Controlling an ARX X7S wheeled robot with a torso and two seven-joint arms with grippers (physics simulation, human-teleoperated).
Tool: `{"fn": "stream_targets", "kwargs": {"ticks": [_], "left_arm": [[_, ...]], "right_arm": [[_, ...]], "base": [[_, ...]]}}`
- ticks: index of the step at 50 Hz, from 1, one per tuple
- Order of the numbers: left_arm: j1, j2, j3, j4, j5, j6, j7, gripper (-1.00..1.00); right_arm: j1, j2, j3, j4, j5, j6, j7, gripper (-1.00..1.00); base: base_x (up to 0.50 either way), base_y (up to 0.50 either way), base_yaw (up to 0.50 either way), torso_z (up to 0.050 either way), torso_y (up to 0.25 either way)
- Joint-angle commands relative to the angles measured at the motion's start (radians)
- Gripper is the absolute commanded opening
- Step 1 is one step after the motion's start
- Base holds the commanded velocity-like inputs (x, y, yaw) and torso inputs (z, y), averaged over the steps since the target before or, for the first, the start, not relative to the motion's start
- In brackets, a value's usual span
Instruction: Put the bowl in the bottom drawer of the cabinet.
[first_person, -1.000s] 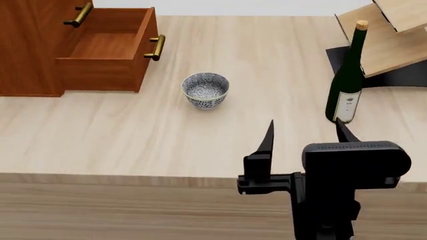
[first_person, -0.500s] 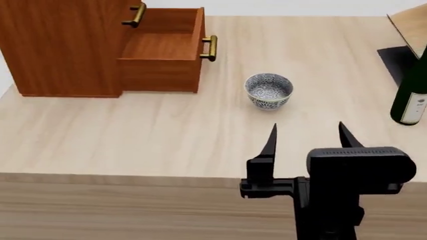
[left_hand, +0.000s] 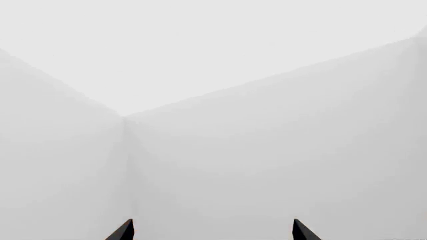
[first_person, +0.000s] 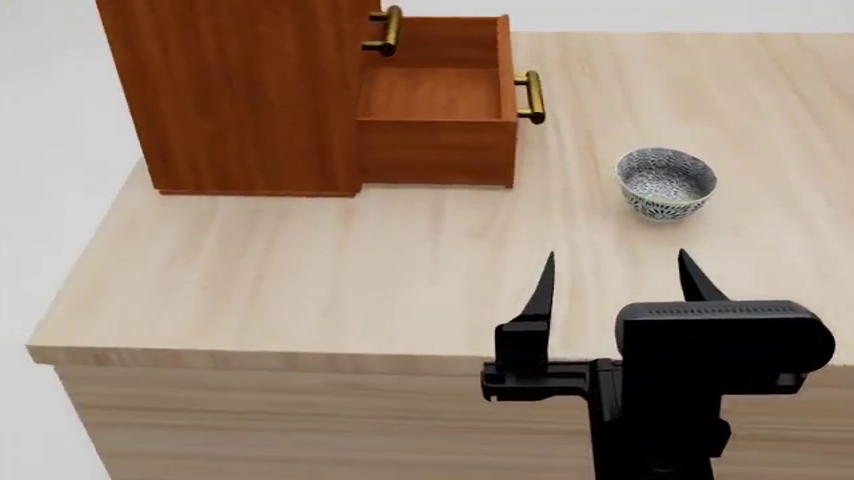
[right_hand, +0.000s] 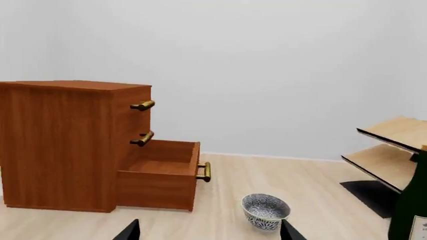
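The blue-patterned white bowl (first_person: 666, 183) (right_hand: 265, 211) stands upright on the light wood table (first_person: 307, 280), to the right of the cabinet (first_person: 227, 95) (right_hand: 63, 142). The bottom drawer (first_person: 441, 110) (right_hand: 160, 182) is pulled out and empty, its brass handle (first_person: 530, 97) facing the bowl. My right gripper (first_person: 617, 275) (right_hand: 208, 231) hovers open over the table's near edge, well short of the bowl, with nothing between its fingers. My left gripper (left_hand: 210, 231) is open, facing blank white walls, and does not show in the head view.
The two upper drawers are closed, with brass handles (right_hand: 143, 105) one above the other. A dark wine bottle (right_hand: 410, 210) and a light wooden rack (right_hand: 390, 150) stand to the right of the bowl. The table's left edge (first_person: 87, 250) lies just beyond the cabinet.
The head view has swung left: cabinet and bowl shifted rightward in frame, and the wine bottle and rack slid out of it. The right gripper stays open but has moved left over the table.
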Motion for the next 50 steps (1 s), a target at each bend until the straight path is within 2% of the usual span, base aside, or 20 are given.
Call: {"fn": "stream_targets", "kwargs": {"ticks": [1,11,30,50], "left_arm": [[-0.003,0.000,0.009,-0.002,0.000,0.001,-0.005,1.00],[-0.001,0.000,0.021,-0.010,0.004,0.013,-0.005,1.00],[0.002,0.007,0.019,-0.009,-0.006,0.010,-0.012,1.00],[0.007,0.004,0.014,-0.009,-0.013,0.018,-0.015,1.00]], "right_arm": [[-0.003,0.002,0.002,0.009,0.008,-0.013,0.000,1.00],[-0.011,0.004,0.006,0.010,0.014,-0.025,0.004,1.00],[-0.019,0.010,0.014,-0.001,0.027,-0.022,0.016,1.00],[-0.020,0.020,0.006,-0.011,0.033,-0.016,0.025,1.00]], "base": [[0.00,0.48,0.00,0.000,0.000],[0.00,0.37,0.00,0.000,0.000],[0.00,0.00,0.00,0.000,0.000],[0.27,0.00,0.00,0.000,0.000]]}}
